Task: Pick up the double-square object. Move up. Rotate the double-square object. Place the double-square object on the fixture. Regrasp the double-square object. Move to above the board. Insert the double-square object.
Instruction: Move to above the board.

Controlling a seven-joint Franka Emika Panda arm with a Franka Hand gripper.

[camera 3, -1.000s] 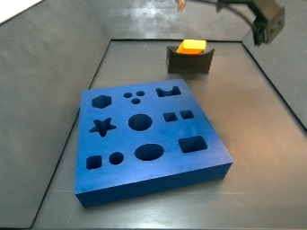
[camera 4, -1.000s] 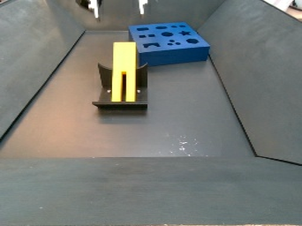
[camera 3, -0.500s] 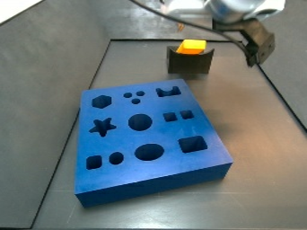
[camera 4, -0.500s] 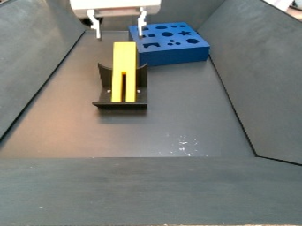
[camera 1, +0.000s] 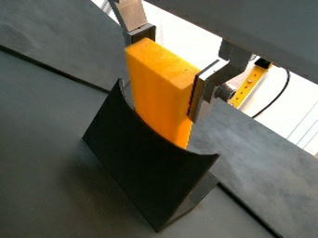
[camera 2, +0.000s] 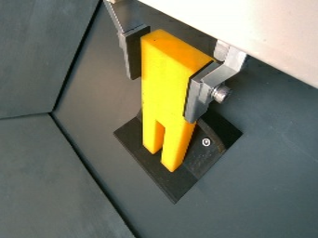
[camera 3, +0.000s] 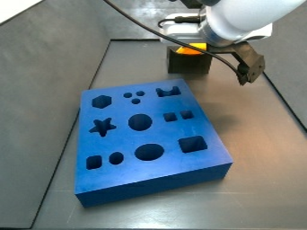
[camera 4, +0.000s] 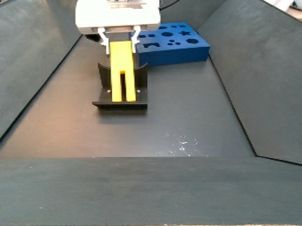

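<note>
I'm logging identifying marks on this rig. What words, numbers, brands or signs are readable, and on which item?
No readable text in any view.
Fixture: one small round mark on its base plate in a wrist view, too small to read.
Double-square object, board and end effector, straddling the object: no markings visible.

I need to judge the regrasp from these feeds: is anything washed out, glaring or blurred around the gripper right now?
In a wrist view the background behind the gripper is blown out white, yet the double-square object stays sharp. In a side view the arm hides only the upper part of the fixture. In a side view the floor shows small glints, and the board is clear.
</note>
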